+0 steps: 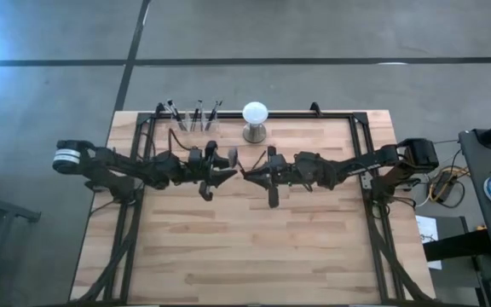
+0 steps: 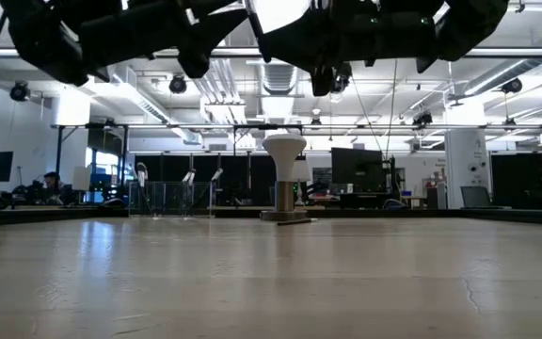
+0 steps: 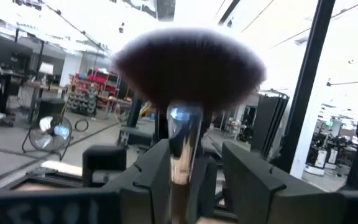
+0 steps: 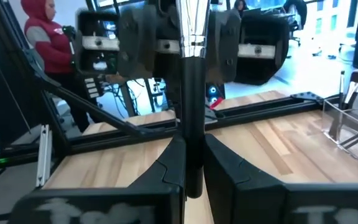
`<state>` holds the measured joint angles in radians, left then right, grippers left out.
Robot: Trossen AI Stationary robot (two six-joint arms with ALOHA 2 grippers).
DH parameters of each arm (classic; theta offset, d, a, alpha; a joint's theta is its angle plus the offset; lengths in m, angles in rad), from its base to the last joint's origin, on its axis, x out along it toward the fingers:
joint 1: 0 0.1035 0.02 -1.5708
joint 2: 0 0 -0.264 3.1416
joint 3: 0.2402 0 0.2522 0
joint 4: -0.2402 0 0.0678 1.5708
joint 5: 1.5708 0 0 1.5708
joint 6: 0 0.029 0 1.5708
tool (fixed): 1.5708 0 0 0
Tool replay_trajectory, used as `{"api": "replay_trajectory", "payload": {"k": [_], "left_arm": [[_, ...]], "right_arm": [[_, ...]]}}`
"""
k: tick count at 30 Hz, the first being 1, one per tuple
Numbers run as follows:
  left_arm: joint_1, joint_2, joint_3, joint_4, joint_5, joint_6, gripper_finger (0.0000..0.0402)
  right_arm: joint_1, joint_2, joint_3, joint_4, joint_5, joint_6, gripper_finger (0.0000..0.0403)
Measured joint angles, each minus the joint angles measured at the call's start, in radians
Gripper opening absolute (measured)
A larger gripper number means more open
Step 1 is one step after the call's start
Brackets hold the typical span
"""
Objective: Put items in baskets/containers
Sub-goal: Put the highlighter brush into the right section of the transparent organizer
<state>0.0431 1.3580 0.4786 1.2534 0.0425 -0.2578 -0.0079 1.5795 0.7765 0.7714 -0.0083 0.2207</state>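
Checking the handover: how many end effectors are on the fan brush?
1. The left end effector is still part open around the fan brush at its ferrule; the right end effector clamps its dark handle, both above the table.

We see a grey concrete floor (image 1: 254,34) around the tabletop, crossed by dark straight lines. The tabletop (image 1: 254,247) is made of light wooden strips and has a black metal frame (image 1: 348,113) along its edges. Beyond it we look into a large hall with a high ceiling, where long bright lamps (image 2: 149,94) and dark beams run. Far back we notice dark monitors (image 2: 356,169) on desks and a white column (image 2: 461,168). On one side stands a round fan (image 3: 50,132) on the floor, near red shelves (image 3: 101,78). A person in a red hooded jacket (image 4: 42,37) stands behind the frame. Bright daylight comes in through big windows (image 3: 347,56).
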Motion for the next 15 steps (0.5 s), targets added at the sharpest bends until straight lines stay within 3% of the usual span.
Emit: {"api": "replay_trajectory", "payload": {"k": [15], "left_arm": [[0.038, 0.006, 0.084, -0.083, 0.048, 0.039, 0.0138]], "right_arm": [[-0.012, 0.0, 0.0, -0.009, -0.046, -0.042, 0.0029]]}}
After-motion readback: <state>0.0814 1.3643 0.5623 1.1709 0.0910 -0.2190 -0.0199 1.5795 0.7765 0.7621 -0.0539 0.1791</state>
